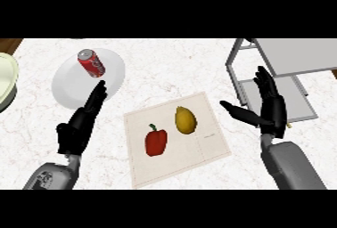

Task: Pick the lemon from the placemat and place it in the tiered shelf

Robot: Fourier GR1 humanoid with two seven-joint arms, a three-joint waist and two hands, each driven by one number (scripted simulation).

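- The lemon (186, 120) lies on the placemat (197, 153), in its upper middle part, long axis pointing up and down the view.
- A red pepper (156, 140) lies just left of the lemon on the same placemat, stem upward, close to it but apart.
- The tiered shelf (289, 58) stands at the upper right of the counter (171, 67), grey frame with a flat top and a lower tray showing beneath.
- The right hand (269, 107) hovers between the placemat and the shelf, fingers straight and together, thumb pointing left toward the lemon; it holds nothing and overlaps the shelf's lower tray.
- The left hand (82, 127) shows at the left, fingers straight and together, pointing up, holding nothing; the fingertips overlap the lower edge of a white plate (72, 84).
- A red can (91, 63) stands upright on that plate.
- A pale green rim (6, 80) shows at the far left edge.
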